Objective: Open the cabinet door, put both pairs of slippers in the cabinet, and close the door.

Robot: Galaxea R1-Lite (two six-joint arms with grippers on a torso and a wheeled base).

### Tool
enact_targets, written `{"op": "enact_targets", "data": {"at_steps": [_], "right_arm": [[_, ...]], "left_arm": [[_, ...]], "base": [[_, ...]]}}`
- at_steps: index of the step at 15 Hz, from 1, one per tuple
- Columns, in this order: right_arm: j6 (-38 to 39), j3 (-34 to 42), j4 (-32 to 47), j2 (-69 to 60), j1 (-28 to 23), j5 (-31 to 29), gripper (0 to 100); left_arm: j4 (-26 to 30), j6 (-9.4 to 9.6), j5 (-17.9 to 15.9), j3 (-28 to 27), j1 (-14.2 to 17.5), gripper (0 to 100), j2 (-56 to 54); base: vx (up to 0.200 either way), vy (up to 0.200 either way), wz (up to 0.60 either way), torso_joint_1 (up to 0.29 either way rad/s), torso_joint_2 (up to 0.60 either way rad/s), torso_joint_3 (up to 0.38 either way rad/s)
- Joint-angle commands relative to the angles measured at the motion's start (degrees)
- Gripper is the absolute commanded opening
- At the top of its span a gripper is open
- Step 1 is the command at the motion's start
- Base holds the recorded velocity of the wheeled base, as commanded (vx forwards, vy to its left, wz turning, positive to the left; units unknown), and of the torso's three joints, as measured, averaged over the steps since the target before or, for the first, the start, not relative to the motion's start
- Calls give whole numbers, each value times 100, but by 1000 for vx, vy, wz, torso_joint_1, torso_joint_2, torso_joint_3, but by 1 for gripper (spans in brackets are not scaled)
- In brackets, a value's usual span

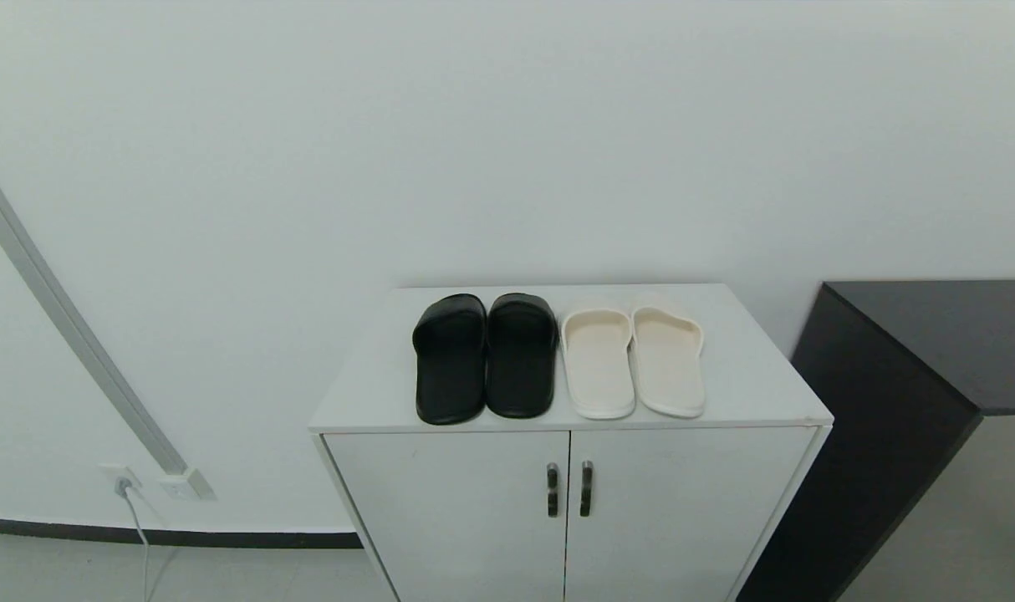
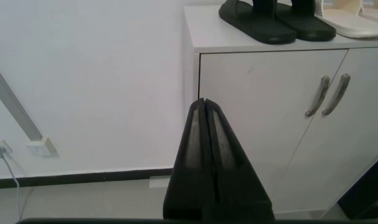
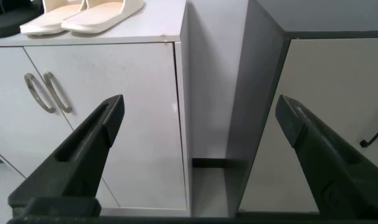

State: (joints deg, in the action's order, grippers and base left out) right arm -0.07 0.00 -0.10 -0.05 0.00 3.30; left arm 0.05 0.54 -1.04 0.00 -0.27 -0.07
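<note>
1. We see the white cabinet [image 1: 441, 518] standing against the pale wall, with both of its doors shut and meeting at the middle.
2. Two dark vertical handles [image 1: 552, 489] sit side by side at the meeting edges of the doors, one on each door.
3. The black slippers [image 1: 474, 368] lie on the cabinet top, on the left half, side by side and touching, heels toward the front edge.
4. The cream slippers [image 1: 608, 368] lie just beside them on the right half, also side by side and pointing the same way, with the nearer one close against the black pair.
5. All four slippers rest flat on top, outside the cabinet, and none is held.
6. The left gripper [image 2: 205, 106] hangs low in front of the cabinet's left front corner, and we see its two fingers pressed together with nothing between them.
7. The right gripper [image 3: 200, 106] hangs low in front of the cabinet's right front corner, its fingers spread wide apart and holding nothing.
8. Neither gripper touches the doors or the handles.
9. A dark cabinet [image 1: 892, 401] stands just to the right of the white one, with a narrow gap between them.
10. On the wall to the left, a wall socket [image 1: 121, 481] holds a plug with a cable [image 1: 142, 543] hanging down from it, below a slanting grey conduit [image 1: 64, 318].
</note>
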Motion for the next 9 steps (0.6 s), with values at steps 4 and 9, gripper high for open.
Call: {"op": "enact_targets", "data": {"at_steps": [4,9], "right_arm": [[-1,0,-8,5,0,4,100],[271,0,-25,5,0,-5,100]], "left_arm": [[4,-1,-2,0,0,0,7],[4,-1,-11,0,0,0,7]], "base": [[0,0,0,0,0,0],[0,0,0,0,0,0]]}}
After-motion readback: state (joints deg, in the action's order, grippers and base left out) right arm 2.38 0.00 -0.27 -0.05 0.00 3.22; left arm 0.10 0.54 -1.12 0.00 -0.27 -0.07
